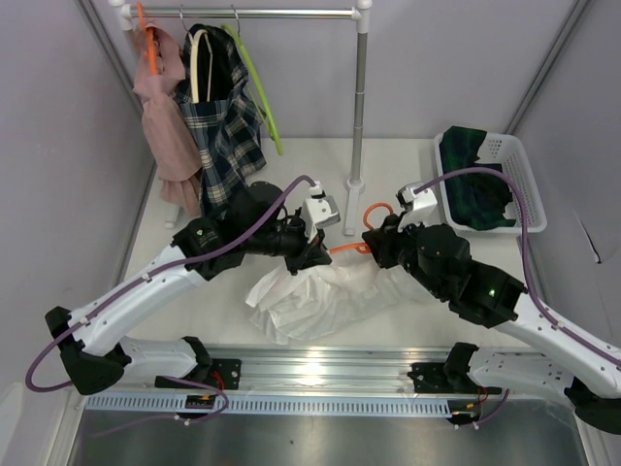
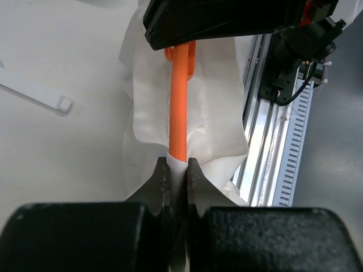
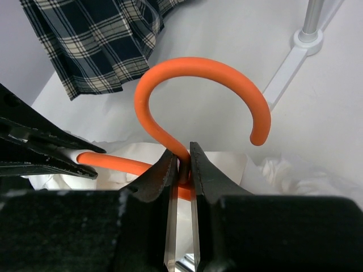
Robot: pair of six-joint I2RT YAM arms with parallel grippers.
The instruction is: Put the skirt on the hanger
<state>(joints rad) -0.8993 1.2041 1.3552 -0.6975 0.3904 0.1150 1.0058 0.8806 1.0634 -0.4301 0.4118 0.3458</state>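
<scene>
- Centre of the table [image 1: 408, 160], both arms are in over the white skirt [image 1: 325, 291], which hangs crumpled above the surface just ahead of the arm bases.
- The right gripper [image 3: 181, 156] is clenched on the orange hanger [image 3: 195, 64], fingers pressed against the neck right where the hook starts its curl.
- The hook stands up above those fingers, open end curling down to the right.
- Over on the left wrist view, the left gripper [image 2: 177, 167] has its jaws pinched almost together on a fold of the skirt's white cloth.
- One orange arm of the hanger runs straight down that view and meets the fold at the fingertips. Whether the arm's tip is inside the pinch too, I can't quite make out.
- White cloth wraps both sides of that orange arm, so the hanger is at least partly inside the skirt.
- Back left, a clothes rail [image 1: 291, 13] carries a plaid skirt [image 1: 228, 121] and a pink garment [image 1: 167, 116], with a green hanger [image 1: 257, 87] beside them.
- Far right, a white basket [image 1: 529, 184] holds a dark green garment [image 1: 471, 165], well apart from the action.
</scene>
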